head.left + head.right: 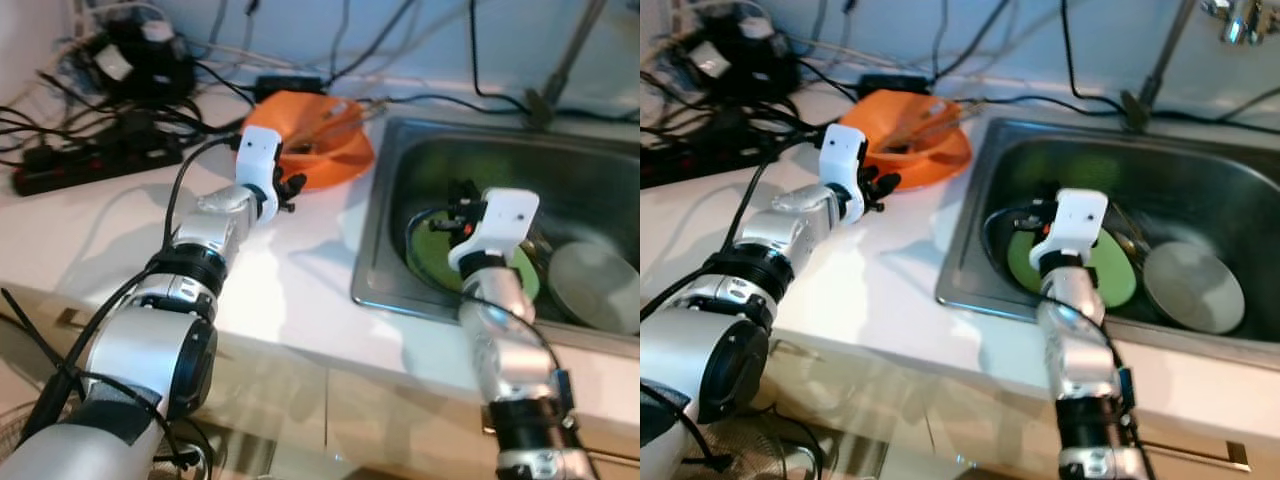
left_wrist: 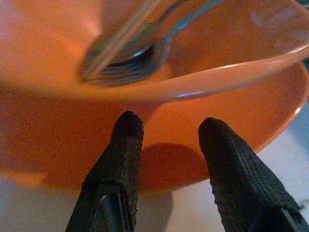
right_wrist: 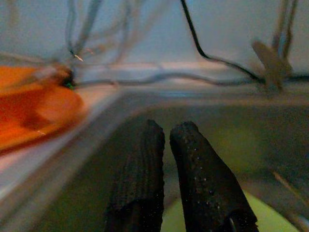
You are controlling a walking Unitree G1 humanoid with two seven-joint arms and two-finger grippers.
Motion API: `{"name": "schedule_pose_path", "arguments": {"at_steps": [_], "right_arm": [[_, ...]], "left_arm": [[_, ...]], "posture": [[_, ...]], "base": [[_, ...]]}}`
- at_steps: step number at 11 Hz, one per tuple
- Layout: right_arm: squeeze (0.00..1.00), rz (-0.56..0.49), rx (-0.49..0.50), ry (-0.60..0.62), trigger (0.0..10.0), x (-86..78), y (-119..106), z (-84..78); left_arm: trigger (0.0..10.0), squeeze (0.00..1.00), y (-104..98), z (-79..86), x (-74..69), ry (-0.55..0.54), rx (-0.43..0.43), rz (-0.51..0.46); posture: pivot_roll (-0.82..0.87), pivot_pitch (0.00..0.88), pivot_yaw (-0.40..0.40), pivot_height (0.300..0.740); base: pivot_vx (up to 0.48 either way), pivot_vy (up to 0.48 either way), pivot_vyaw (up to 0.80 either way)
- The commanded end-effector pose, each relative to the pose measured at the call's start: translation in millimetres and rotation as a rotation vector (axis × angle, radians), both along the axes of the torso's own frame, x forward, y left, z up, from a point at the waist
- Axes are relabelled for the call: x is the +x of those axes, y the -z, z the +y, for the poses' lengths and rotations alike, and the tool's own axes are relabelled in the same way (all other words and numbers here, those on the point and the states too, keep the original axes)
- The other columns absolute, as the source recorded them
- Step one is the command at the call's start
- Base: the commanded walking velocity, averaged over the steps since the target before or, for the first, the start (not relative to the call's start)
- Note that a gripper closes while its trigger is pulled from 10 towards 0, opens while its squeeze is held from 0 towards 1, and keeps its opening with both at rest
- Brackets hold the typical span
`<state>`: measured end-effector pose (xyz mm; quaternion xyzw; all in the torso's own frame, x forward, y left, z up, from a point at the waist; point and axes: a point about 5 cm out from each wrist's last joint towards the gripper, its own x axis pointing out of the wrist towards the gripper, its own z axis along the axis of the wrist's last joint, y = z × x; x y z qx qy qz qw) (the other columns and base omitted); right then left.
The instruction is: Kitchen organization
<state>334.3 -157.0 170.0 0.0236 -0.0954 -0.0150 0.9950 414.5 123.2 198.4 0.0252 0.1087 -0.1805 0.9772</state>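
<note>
An orange bowl point(image 1: 318, 128) sits on an orange plate point(image 2: 251, 108) at the back of the white counter, beside the sink. A metal fork point(image 2: 133, 67) and thin sticks lie in the bowl. My left gripper point(image 2: 169, 126) is open, its fingertips just short of the plate's near edge, also seen from above point(image 1: 292, 190). My right gripper point(image 1: 1030, 212) hangs above the steel sink point(image 1: 965, 215), shut with nothing between its fingers point(image 3: 145, 159). Below it lies a green plate point(image 1: 1118, 270).
A pale round plate point(image 1: 1195, 285) lies in the sink to the right of the green one. A black power strip point(image 1: 90, 165) and tangled cables crowd the counter's back left. A faucet stem point(image 1: 1155, 70) rises behind the sink. The counter's front edge is near.
</note>
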Motion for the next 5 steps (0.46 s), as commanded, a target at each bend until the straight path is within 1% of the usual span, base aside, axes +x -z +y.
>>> {"name": "schedule_pose_path", "arguments": {"at_steps": [1,3,4,5], "right_arm": [[0.00,-0.015,-0.001,0.001,10.0,2.8,-16.8,-0.1],[0.00,0.007,-0.019,-0.009,10.0,7.6,-29.4,-0.8],[0.00,0.015,-0.025,-0.026,10.0,13.4,-44.1,-3.6],[0.00,0.019,-0.034,-0.037,10.0,14.3,-45.4,-2.9]], "left_arm": [[10.0,0.00,-0.1,-3.5,0.3,0.014,0.003,0.007],[10.0,0.00,-0.8,-5.2,0.5,0.019,-0.006,0.005],[10.0,0.00,0.1,-7.5,0.2,0.024,-0.011,0.007],[10.0,0.00,0.5,-7.7,0.1,0.025,-0.009,0.008]], "posture": [[0.02,0.103,0.050,0.740],[0.02,0.100,0.045,0.740],[0.01,0.093,0.040,0.740],[0.01,0.092,0.039,0.740]], "base": [[0.000,0.000,0.00],[0.000,0.000,0.00],[0.000,0.000,0.00],[0.000,0.000,0.00]]}}
